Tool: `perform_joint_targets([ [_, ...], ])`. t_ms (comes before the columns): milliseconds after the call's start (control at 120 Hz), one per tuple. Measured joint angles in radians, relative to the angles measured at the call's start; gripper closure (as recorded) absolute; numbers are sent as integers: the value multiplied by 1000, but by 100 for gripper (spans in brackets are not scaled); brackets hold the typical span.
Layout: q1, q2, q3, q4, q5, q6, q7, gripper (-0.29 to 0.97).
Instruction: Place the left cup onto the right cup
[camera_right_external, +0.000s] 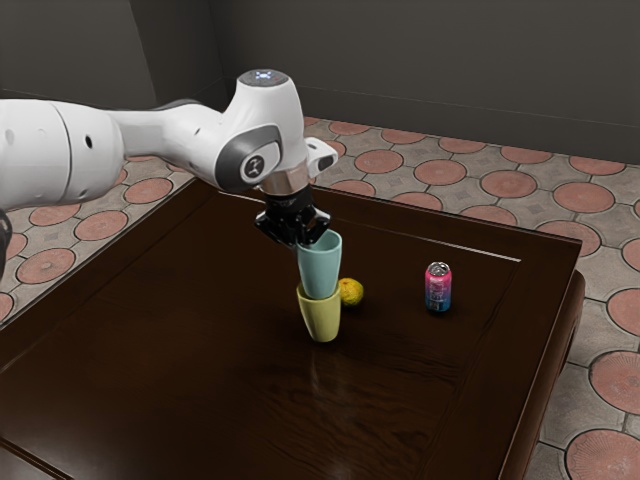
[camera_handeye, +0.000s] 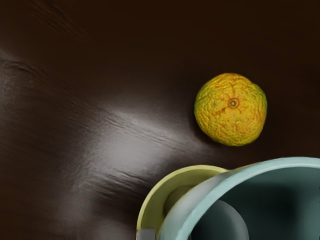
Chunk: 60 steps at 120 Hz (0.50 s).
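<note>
Over the yellow cup (camera_right_external: 322, 318) my gripper (camera_right_external: 303, 238) pinches the teal cup (camera_right_external: 322, 268) by its ten o'clock rim; I judge it stiff, light, slick

No word or number can be read. The can (camera_right_external: 438, 288) wears a pink and blue label whose print is too small to make out. The arm (camera_right_external: 150, 140) bears a small white emblem on its joint disc. The teal cup (camera_right_external: 320, 265) and yellow cup (camera_right_external: 322, 315) are plain.
</note>
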<state>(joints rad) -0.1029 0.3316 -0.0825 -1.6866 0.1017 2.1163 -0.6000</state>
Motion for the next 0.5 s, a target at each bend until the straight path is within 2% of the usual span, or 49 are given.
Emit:
perform_joint_targets([
  [58, 0, 9, 0, -1, 0, 4, -11, 79],
  [217, 0, -10, 1, -12, -15, 28, -35, 43],
  [308, 0, -48, 1, -24, -15, 29, -47, 28],
  [500, -9, -159, 3, -25, -16, -42, -63, 11],
])
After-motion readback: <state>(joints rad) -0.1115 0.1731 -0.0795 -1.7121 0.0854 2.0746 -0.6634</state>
